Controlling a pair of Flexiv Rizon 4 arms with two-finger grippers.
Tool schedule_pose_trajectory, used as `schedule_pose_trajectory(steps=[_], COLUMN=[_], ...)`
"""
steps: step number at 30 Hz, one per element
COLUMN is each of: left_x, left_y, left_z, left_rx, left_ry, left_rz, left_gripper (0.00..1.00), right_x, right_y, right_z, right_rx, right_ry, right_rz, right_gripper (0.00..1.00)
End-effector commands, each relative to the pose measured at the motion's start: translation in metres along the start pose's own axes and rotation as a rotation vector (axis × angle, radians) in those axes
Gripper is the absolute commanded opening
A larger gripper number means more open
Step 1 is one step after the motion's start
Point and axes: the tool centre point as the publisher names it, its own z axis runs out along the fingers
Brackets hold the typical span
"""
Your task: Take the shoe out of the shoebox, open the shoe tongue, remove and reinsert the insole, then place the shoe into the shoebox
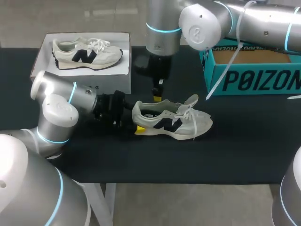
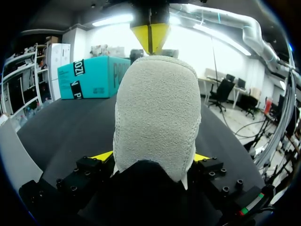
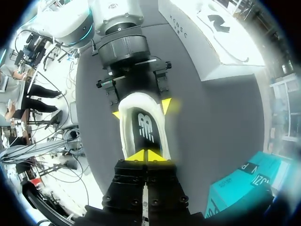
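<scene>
A cream sneaker (image 1: 171, 120) with a dark side logo lies on its sole on the black table, toe pointing right. My left gripper (image 1: 134, 126) holds its heel (image 2: 157, 113), one yellow finger pressed against each side. In the right wrist view, those tips flank the heel and the dark insole (image 3: 143, 129) shows inside the shoe. My right gripper (image 3: 147, 155) comes down from the far side with its yellow tips pressed together at the shoe's opening (image 1: 157, 98). I cannot tell whether they pinch anything. The teal shoebox (image 1: 254, 70) stands open at the back right.
A white box (image 1: 44, 56) at the back left carries a second, matching sneaker (image 1: 87, 52). My right arm's big joint (image 1: 202, 26) hangs over the table's back middle. Black tabletop (image 1: 244, 141) lies bare in front of and to the right of the shoe.
</scene>
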Motion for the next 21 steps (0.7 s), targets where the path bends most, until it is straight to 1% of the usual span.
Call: schedule_pose_trajectory(steps=[1,15,16,17,18,19,20,21], left_x=[-0.001,-0.001,-0.001,-0.001,-0.001,-0.001,-0.001,-0.001], left_y=[0.000,0.000,0.000,0.000,0.000,0.000,0.000,0.000], left_z=[0.000,0.000,0.000,0.000,0.000,0.000,0.000,0.000], left_rx=[-0.002,-0.002,-0.002,-0.002,-0.002,-0.002,-0.002,-0.002], left_ry=[0.002,0.002,0.002,0.002,0.002,0.002,0.002,0.002], left_rz=[0.000,0.000,0.000,0.000,0.000,0.000,0.000,0.000], left_gripper=[0.00,0.00,0.00,0.00,0.00,0.00,0.00,0.00], right_x=[0.005,0.005,0.004,0.004,0.005,0.006,0.007,0.009], right_y=[0.000,0.000,0.001,0.003,0.003,0.003,0.005,0.005], right_z=[-0.004,-0.004,-0.004,-0.003,-0.001,0.001,0.004,0.006], right_rx=[0.000,0.000,0.111,0.098,0.096,0.178,0.217,0.220], right_ry=[-0.015,-0.015,-0.025,-0.093,-0.107,-0.076,-0.092,-0.090], right_rz=[0.010,0.010,-0.003,-0.053,-0.078,-0.072,-0.082,-0.085], right_gripper=[0.00,0.00,0.00,0.00,0.00,0.00,0.00,0.00])
